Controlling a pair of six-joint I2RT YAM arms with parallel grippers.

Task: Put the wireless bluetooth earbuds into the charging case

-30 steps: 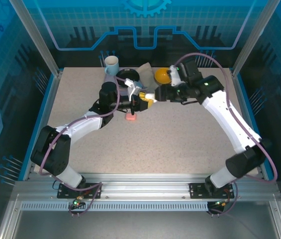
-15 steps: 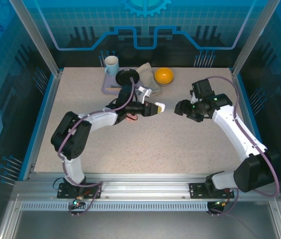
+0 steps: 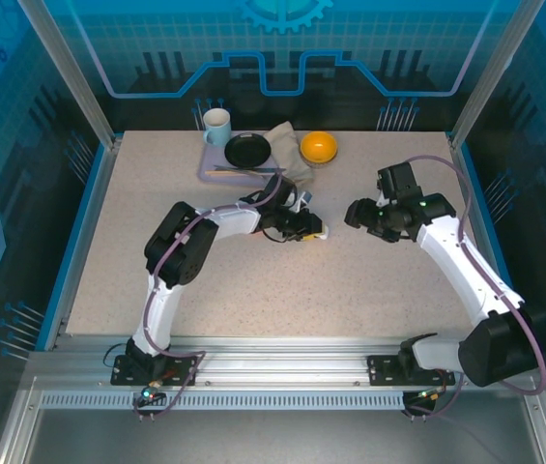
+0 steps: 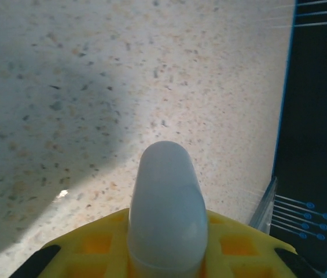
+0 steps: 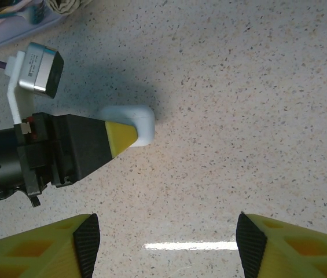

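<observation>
A small white rounded charging case (image 4: 166,202) sticks out from between the yellow fingers of my left gripper (image 4: 166,243), which is shut on it. From above, the left gripper (image 3: 311,230) is low over the middle of the table. In the right wrist view the case (image 5: 137,120) rests at the tabletop, pinched by the left gripper (image 5: 120,136). My right gripper (image 3: 355,215) hovers just right of it, and its jaws (image 5: 163,237) stand wide open with nothing between them. The earbuds are hidden or out of view.
At the back of the table a lilac tray (image 3: 211,166) holds a black plate (image 3: 247,150), with a white mug (image 3: 216,126) beside it. A crumpled cloth (image 3: 287,145) and an orange bowl (image 3: 318,147) lie to the right of them.
The two grippers met near the tray, then parted. My left gripper carried the white case right and toward the front, down to the table. The right gripper drew back to the right.
</observation>
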